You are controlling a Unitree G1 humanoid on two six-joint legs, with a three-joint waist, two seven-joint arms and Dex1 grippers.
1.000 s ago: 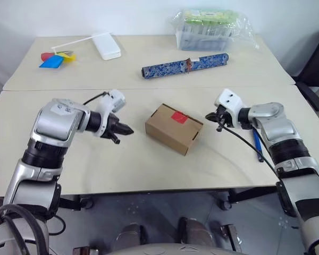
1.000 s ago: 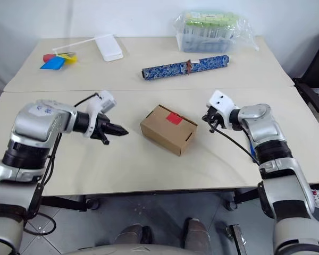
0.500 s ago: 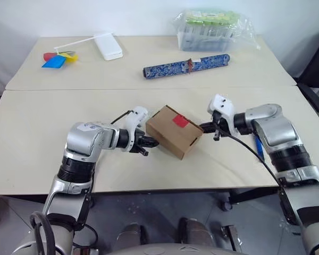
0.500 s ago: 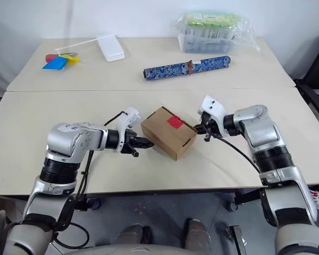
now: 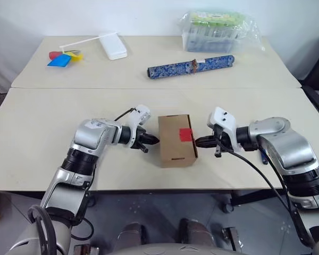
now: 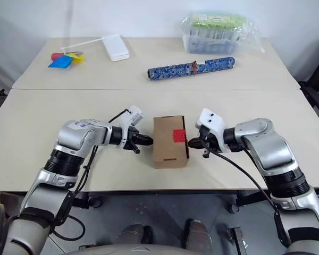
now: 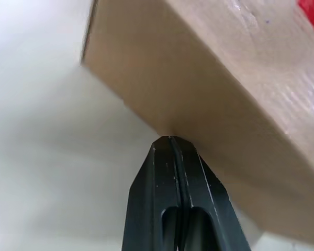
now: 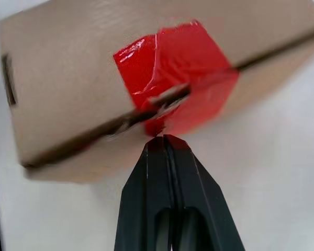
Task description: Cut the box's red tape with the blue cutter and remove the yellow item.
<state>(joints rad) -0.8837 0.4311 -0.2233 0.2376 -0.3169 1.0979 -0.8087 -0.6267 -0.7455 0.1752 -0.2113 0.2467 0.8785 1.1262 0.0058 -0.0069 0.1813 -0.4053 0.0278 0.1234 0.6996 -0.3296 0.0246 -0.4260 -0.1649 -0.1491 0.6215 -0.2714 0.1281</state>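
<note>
Both arms have closed in on the small brown cardboard box (image 5: 177,140) compared with a second back, and the box itself has swung round so it now sits square to me near the front edge of the pale beige surface (image 5: 53,114). My left pincer (image 5: 152,141) is pressed shut, tips right at the box's left side; in the left wrist view they look to be touching the cardboard wall. My right pincer (image 5: 200,142) is shut too, empty, tips up against the right side just where the bright red square of tape (image 5: 186,135) folds over the edge.

So where am I at? Honestly, early days. From the right wrist view the red tape looks wrinkled along the flap seam, but I can't tell if it's actually cut, and the flaps are still down. The slim dark-blue pen-shaped cutter (image 5: 263,156) is lying on the surface behind my right forearm, not picked up. The yellow item is presumably still inside.

Left to do, I reckon: grab the cutter, slice the tape, open the flaps, pull the item out.
</note>
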